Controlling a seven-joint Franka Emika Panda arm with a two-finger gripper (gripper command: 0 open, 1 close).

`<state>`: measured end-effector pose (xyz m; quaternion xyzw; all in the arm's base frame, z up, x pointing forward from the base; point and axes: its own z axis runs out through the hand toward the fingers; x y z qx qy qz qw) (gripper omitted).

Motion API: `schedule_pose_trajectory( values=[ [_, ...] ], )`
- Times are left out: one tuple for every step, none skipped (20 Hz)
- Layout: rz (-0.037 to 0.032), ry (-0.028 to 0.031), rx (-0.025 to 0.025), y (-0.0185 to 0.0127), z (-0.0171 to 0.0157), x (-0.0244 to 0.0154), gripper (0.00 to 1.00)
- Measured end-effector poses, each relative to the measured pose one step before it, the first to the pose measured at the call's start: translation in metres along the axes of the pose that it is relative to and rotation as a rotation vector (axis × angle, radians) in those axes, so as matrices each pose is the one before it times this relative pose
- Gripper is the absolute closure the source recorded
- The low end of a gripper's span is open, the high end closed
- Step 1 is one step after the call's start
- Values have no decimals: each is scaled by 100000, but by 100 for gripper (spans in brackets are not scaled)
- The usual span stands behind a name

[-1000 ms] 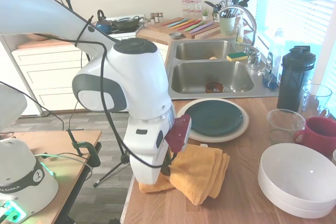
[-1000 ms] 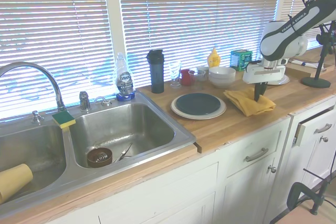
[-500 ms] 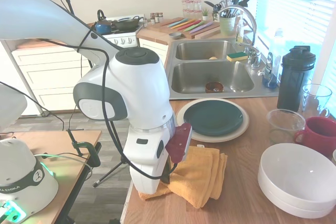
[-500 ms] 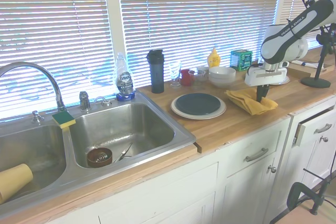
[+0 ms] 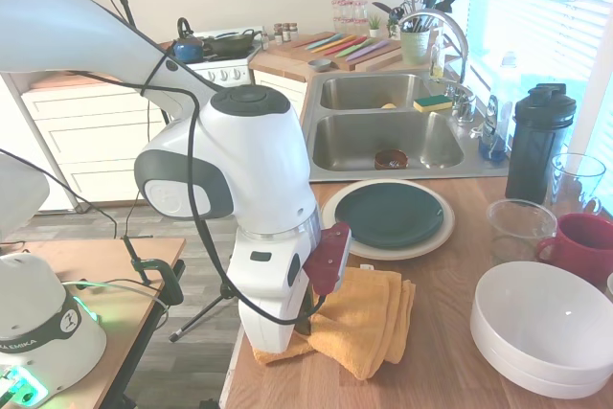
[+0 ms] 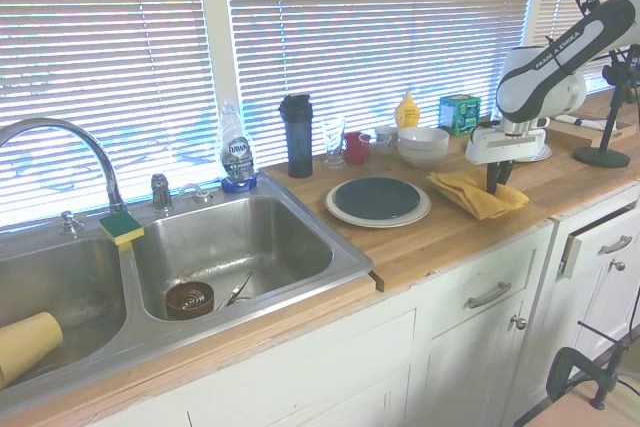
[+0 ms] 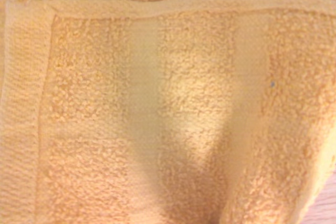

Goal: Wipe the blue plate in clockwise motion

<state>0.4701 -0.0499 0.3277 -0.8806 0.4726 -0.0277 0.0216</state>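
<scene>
The blue plate (image 5: pixel 393 215) (image 6: pixel 377 197) is round, dark teal and glossy, and it rests on a larger cream plate (image 5: pixel 442 233) (image 6: pixel 344 215) on the wooden counter beside the sink. A folded orange towel (image 5: pixel 369 308) (image 6: pixel 468 195) lies on the counter just short of the plates. My gripper (image 5: pixel 306 318) (image 6: pixel 497 183) points straight down and reaches into the towel at its edge farthest from the plate. The arm's own body hides the tips in the first exterior view. Orange terry cloth (image 7: pixel 168 98) fills the whole wrist view from very close.
A large white bowl (image 5: pixel 546 328), a red mug (image 5: pixel 582 244), a clear glass bowl (image 5: pixel 520 227) and a black shaker bottle (image 5: pixel 538 141) stand on the window side of the towel. The double sink (image 5: pixel 383 136) lies beyond the plates. The counter's front edge runs close to the towel.
The hand has sunk a little lower onto the towel and shifted slightly over the last second. The towel has shifted slightly with it, and the plates have stayed where they were.
</scene>
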Motion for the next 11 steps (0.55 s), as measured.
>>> schedule_pose_trajectory(
  values=[
    [-184, 372, 146, -28, -39, 22, 0],
    [-253, 370, 9, -16, -63, 10, 0],
    [-263, 478, 32, -36, -137, -19, 0],
    [-268, 553, 195, -86, -236, -76, 0],
    [-541, 914, 108, -136, -322, -125, 0],
    [-560, 1323, -1, -223, -392, -226, 0],
    [-598, 1045, 268, -295, -415, -315, 0],
    [-740, 739, 482, -316, -441, -364, 0],
    [-912, 512, 618, -331, -423, -394, 0],
    [-871, 505, 653, -346, -440, -417, 0],
    [-682, 477, 583, -271, -412, -370, 0]
  ],
)
